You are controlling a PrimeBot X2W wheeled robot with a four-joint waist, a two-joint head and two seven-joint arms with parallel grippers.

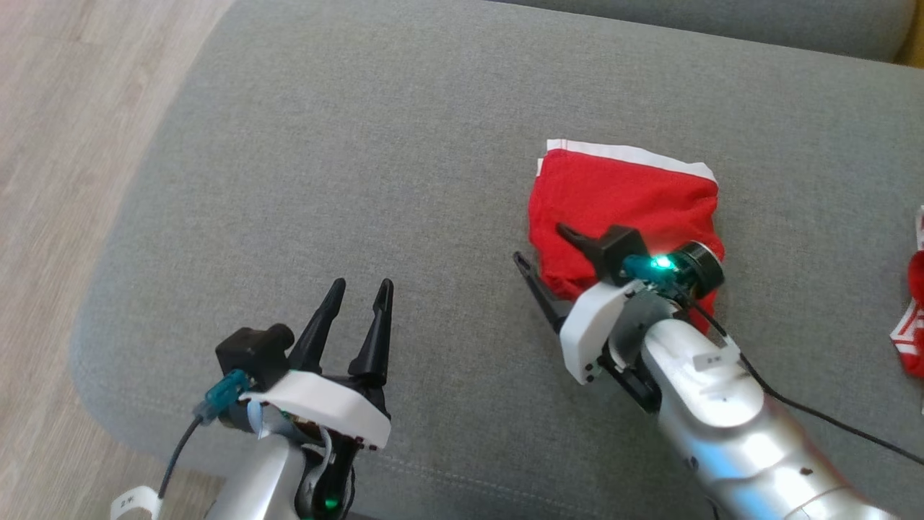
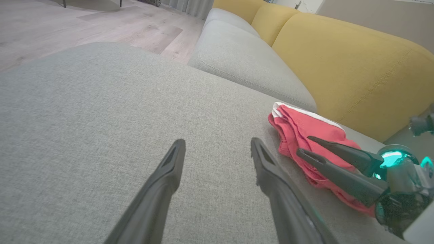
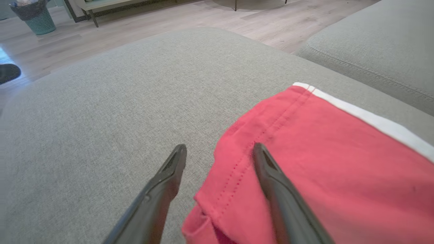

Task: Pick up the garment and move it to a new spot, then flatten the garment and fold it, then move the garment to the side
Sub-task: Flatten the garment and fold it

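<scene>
A red garment (image 1: 621,209) with a white band along its far edge lies folded on the grey cushion (image 1: 361,180), right of centre. My right gripper (image 1: 540,244) stands open at the garment's near left edge, one finger over the red cloth (image 3: 305,162) and the other over bare cushion; nothing is pinched. Its fingers (image 2: 339,179) reach beside the folded red stack (image 2: 298,132) in the left wrist view. My left gripper (image 1: 361,292) is open over bare cushion at the lower left, well apart from the garment, with nothing between its fingers (image 2: 162,183).
Another red and white piece of cloth (image 1: 915,318) lies at the right edge. The cushion's left edge drops to a wood floor (image 1: 65,130). A second grey cushion (image 2: 244,64) and yellow backrest (image 2: 356,71) lie beyond. A basket (image 3: 34,17) stands on the floor.
</scene>
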